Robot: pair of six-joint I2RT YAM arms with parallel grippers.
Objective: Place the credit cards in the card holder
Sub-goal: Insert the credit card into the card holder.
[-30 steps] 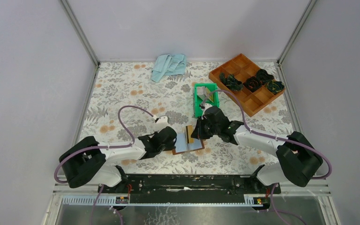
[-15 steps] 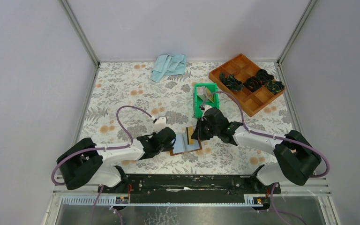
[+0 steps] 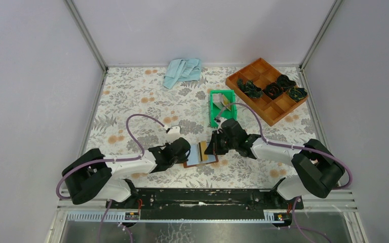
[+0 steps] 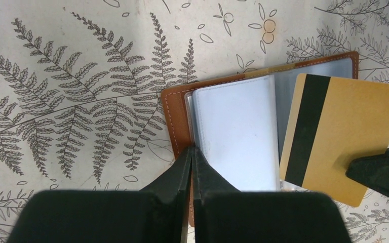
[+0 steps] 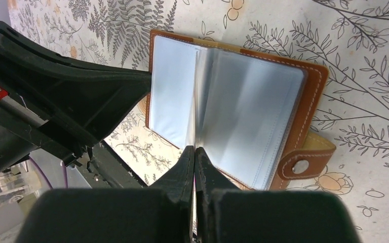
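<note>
The brown leather card holder [image 3: 201, 158] lies open on the flowered cloth, with clear plastic sleeves showing [image 4: 233, 131]. My left gripper [image 3: 185, 154] is shut on the holder's left edge [image 4: 192, 152]. My right gripper [image 3: 211, 147] is shut on a gold-tan card with a dark stripe [image 4: 349, 126], held tilted over the holder's right half. In the right wrist view this gripper [image 5: 195, 151] points at the sleeves and the card is edge-on. The holder's snap tab [image 5: 304, 162] lies at its right. Other cards [image 3: 225, 105] stand in the green bin.
The green plastic bin [image 3: 214, 115] stands just behind the right gripper. An orange-brown wooden compartment tray [image 3: 261, 69] with dark green items is at the back right. A light blue cloth [image 3: 182, 71] lies at the back centre. Grey walls enclose the table.
My right gripper has moved a little nearer with the gold card, lower over the open holder. My left gripper has stayed on the holder's edge.
</note>
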